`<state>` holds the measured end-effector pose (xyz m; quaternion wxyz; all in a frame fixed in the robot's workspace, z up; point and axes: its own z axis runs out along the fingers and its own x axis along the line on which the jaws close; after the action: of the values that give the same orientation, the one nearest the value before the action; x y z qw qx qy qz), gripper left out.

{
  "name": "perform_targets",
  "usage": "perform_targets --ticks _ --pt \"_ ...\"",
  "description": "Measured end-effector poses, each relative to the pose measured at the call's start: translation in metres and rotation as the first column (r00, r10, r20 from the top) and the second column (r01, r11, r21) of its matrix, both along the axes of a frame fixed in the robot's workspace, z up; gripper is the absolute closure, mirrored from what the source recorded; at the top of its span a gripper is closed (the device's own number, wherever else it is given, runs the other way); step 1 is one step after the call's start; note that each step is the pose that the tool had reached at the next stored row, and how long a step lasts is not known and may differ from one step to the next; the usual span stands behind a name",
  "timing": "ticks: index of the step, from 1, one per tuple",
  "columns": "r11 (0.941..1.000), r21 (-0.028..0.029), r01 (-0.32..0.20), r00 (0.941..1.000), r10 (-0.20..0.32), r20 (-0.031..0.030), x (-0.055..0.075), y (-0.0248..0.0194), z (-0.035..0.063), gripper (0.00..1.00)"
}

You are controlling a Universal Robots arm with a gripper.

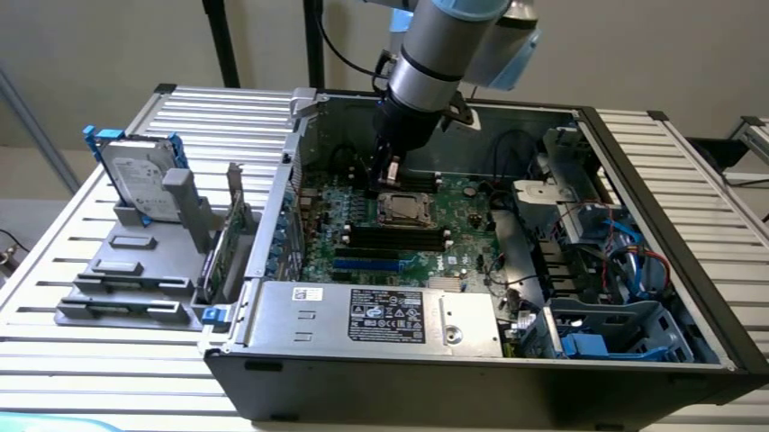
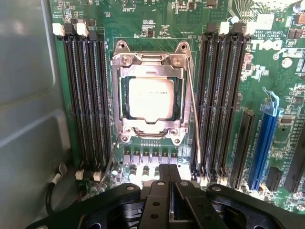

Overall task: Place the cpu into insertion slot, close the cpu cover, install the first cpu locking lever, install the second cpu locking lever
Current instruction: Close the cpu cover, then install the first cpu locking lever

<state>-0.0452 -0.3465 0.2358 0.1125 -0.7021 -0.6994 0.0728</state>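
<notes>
The cpu, with its silvery-beige top face, lies flat inside the insertion slot on the green board. The cpu cover, a silver frame plate, lies down over it, and the chip shows through its window. One thin wire locking lever runs along one side of the socket. A second lever sticks out slantwise from a socket corner toward my gripper. My gripper is shut with nothing in it, a short way from the socket's edge. From the exterior camera, the gripper hangs just behind the socket.
Long black memory slots flank the socket. A blue card slot lies further out and the grey case wall is close by. The power supply, a hard drive on a rack and cables surround the board.
</notes>
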Motion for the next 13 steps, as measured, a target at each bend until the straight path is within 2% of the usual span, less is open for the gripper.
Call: perform_targets --ticks 13 --pt "1.0000 0.0000 0.000 1.0000 0.000 0.0000 0.0000 0.0000 0.0000 0.89"
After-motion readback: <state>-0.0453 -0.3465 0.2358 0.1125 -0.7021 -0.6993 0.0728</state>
